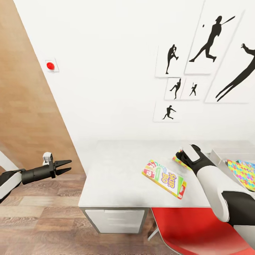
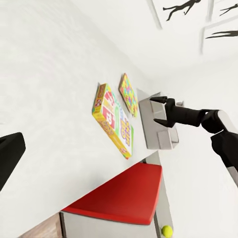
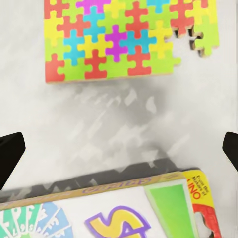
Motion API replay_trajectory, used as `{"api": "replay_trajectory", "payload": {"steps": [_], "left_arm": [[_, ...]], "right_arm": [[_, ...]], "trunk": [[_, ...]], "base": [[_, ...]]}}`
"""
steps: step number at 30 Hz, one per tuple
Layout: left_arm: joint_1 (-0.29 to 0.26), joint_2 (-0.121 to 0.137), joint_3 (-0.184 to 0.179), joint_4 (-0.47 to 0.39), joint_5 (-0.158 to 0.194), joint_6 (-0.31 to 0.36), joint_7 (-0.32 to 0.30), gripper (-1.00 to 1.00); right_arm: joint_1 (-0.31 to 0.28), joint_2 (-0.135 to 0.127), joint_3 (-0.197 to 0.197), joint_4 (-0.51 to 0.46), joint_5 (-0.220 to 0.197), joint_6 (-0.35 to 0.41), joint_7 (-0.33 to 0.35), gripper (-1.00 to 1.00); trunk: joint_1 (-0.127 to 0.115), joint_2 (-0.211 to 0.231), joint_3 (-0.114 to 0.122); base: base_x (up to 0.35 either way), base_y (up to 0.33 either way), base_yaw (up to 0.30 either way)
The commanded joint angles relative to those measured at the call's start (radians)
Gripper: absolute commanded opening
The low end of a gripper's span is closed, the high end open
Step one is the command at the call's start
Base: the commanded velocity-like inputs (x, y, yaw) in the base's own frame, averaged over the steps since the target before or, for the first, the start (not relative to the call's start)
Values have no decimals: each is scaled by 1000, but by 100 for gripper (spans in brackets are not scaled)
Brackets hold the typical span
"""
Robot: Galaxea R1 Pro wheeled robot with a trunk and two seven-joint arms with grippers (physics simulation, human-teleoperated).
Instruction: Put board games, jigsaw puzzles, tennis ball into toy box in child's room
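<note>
On the pale table lies the white Skip-Bo board game, flat near the front edge. Just behind it a jigsaw puzzle lies flat, mostly hidden by my right wrist in the head view. My right gripper hovers open over the bare strip between that puzzle and the Skip-Bo box, holding nothing. The grey toy box stands at the right, and a second jigsaw puzzle seems to lie in it. My left gripper is open and empty, off the table's left end. A tennis ball shows past the chair.
A red chair is pushed under the table's front right, below my right arm. White drawers sit under the desk top. The white wall with black athlete pictures runs right behind the table. Wood-plank floor lies to the left.
</note>
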Motion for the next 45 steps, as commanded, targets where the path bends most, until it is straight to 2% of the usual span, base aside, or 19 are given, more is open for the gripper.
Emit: {"api": "replay_trajectory", "payload": {"steps": [1,30,40,45], "left_arm": [[-2,1,-6,1,8,6,-1,100],[-2,0,-6,1,7,4,0,100],[-2,0,-6,1,7,-35,-2,100],[-2,0,-6,1,7,-39,-1,100]], "right_arm": [[0,-1,-1,-1,-4,4,-5,100],[1,5,-6,47,-17,-3,-6,100],[6,3,-8,52,-18,-3,-6,100],[9,1,-42,86,-33,-2,-6,100]], "trunk": [[1,-2,-4],[1,-2,-51],[1,-2,-67],[1,-2,-75]], "base": [[0,0,0],[0,0,0],[0,0,0],[0,0,0]]}}
